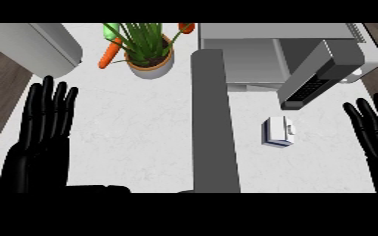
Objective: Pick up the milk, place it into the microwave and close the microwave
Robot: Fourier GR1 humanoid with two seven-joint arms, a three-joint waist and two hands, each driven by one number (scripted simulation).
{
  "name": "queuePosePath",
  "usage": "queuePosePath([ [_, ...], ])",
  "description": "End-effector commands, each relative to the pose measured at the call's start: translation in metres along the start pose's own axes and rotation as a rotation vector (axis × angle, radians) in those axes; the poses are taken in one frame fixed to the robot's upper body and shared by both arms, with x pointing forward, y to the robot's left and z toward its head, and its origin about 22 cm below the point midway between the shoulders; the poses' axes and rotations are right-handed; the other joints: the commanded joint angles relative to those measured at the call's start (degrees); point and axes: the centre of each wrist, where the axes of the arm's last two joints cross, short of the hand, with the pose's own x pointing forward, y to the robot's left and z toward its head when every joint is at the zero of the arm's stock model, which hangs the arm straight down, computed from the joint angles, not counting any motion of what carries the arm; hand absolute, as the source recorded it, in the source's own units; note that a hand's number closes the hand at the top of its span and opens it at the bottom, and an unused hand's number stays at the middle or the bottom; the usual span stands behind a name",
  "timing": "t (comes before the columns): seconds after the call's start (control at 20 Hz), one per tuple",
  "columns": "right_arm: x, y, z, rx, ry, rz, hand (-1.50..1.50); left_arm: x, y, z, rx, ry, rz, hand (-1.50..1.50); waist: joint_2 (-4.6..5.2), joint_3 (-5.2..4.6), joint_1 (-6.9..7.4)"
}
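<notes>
Leftmost, the left hand [40, 125] rested at the view's edge with its fingers straight and spread upward, holding nothing; it looked parked out of the way, not engaged in any step. Above it a rounded grey appliance [52, 45] sat at the counter's far left corner. Next along stood a potted plant [150, 50] with a carrot [109, 55] lying just beside its pot; neither bore on the task, and both were well apart from the working area. A dark grey upright bar [214, 120] ran down the middle of the white counter [140, 130]; it was the open microwave door.

Right of the bar, the milk [279, 131] lay on the counter, a small white carton, untouched and just in front of the microwave [244, 60]. The microwave door [317, 75] stood swung open on the left, presumably so the carton could go straight into the cavity. At the far right edge the right hand [365, 125] showed with fingers straight and apart, holding nothing, near the milk but not touching it. By my judgement the pick-up had not yet begun, and this hand was the better placed for it.
</notes>
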Motion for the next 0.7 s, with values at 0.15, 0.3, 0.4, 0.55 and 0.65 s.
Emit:
queuePosePath([
  [0.15,0.012,0.000,0.047,-0.006,0.009,-0.012,-1.50,0.006,0.017,0.033,0.050,0.038,0.037,-1.50,0.03,0.03,-0.02],
  [0.3,0.015,0.013,0.050,0.005,0.024,0.017,-1.50,0.021,0.017,0.062,0.041,0.043,0.021,-1.50,-0.01,0.02,0.28],
  [0.4,0.025,0.006,0.040,-0.026,0.031,0.044,-1.50,0.022,0.015,0.073,0.047,0.023,0.038,-1.50,0.01,0.01,0.51],
  [0.55,0.007,0.004,0.048,-0.010,0.049,0.081,-1.50,0.008,0.040,0.088,0.041,0.036,0.046,-1.50,0.04,0.00,0.52],
  [0.65,-0.015,0.006,0.045,-0.019,0.045,0.098,-1.50,0.009,0.025,0.098,0.033,0.038,0.047,-1.50,0.05,0.02,0.72],
])
